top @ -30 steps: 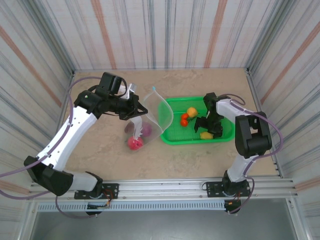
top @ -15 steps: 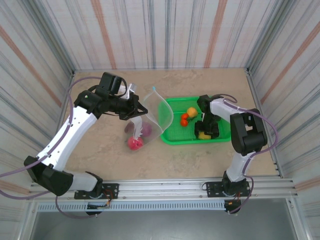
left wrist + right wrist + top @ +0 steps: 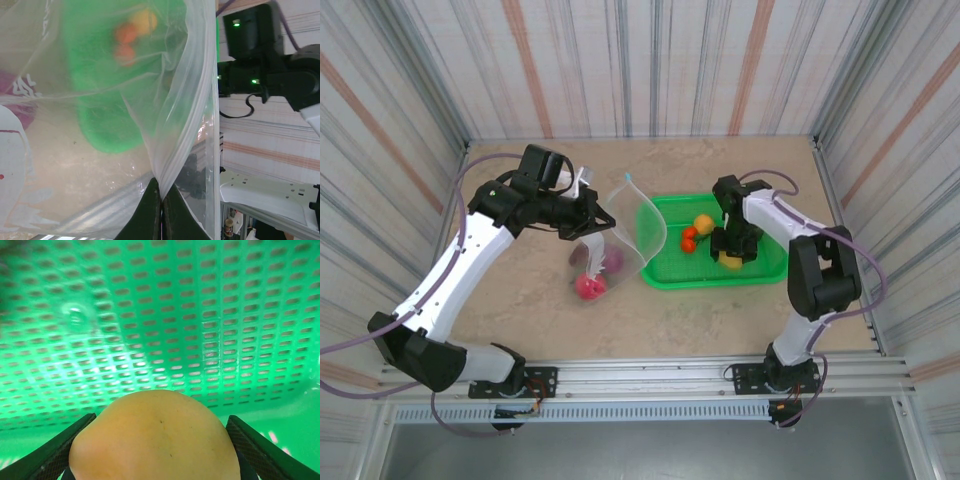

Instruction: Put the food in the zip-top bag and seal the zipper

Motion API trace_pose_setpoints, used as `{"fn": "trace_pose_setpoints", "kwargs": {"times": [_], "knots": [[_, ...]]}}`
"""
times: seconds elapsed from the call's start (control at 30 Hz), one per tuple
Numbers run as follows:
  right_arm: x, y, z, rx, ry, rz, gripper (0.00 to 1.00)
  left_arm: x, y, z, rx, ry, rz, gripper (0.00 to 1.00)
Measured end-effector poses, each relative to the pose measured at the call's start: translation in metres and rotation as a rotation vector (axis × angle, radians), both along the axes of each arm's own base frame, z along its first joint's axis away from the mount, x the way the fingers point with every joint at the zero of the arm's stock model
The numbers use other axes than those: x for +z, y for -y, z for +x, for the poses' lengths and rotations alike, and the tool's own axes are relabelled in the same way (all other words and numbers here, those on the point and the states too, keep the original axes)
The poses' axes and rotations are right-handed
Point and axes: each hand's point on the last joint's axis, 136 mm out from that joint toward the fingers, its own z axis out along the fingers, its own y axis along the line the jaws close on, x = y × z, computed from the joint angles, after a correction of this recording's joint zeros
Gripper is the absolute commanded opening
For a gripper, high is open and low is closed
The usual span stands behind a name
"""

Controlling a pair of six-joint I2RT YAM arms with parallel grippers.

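The left hand (image 3: 604, 222), its fingers pinched together on the rim of the zip-top bag (image 3: 642, 222), holds the clear pouch up and open near the middle of the tabletop (image 3: 520, 300). A red toy fruit (image 3: 590, 286) and a purple toy fruit (image 3: 612, 260) lie in the bag's bottom. Toward the right edge, the right hand (image 3: 730, 256) reaches into the green mesh basket (image 3: 765, 272), fingers (image 3: 60, 455) clamped on either side of a yellow toy fruit (image 3: 155, 440). An orange toy fruit (image 3: 703, 222) lies near it in the basket.
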Motion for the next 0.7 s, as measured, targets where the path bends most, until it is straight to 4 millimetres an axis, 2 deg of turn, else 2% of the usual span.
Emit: {"fn": "trace_pose_setpoints", "kwargs": {"times": [0.1,0.2,0.3,0.4,0.5,0.57,0.63,0.7], "knots": [[0.035,-0.012,0.007,0.008,0.101,0.024,0.67,0.000,0.000,0.000,0.000,0.000,0.000,0.00],[0.079,-0.029,0.012,0.021,0.218,0.082,0.67,0.000,0.000,0.000,0.000,-0.001,-0.001,0.00],[0.129,-0.050,0.016,0.035,0.346,0.168,0.67,0.001,0.001,0.000,-0.001,-0.002,-0.004,0.00],[0.189,-0.077,0.017,0.071,0.484,0.299,0.68,0.000,0.002,0.000,-0.005,-0.007,-0.008,0.00],[0.240,-0.107,0.008,0.126,0.583,0.466,0.68,-0.001,0.003,0.000,-0.011,-0.012,-0.012,0.00],[0.264,-0.127,-0.001,0.163,0.613,0.574,0.68,-0.001,0.004,0.000,-0.011,-0.014,-0.013,0.00],[0.277,-0.145,-0.007,0.204,0.616,0.653,0.68,0.000,0.005,0.000,-0.012,-0.015,-0.021,0.00],[0.282,-0.163,-0.013,0.241,0.596,0.706,0.68,0.003,0.007,0.001,-0.013,-0.014,-0.037,0.00]]}}
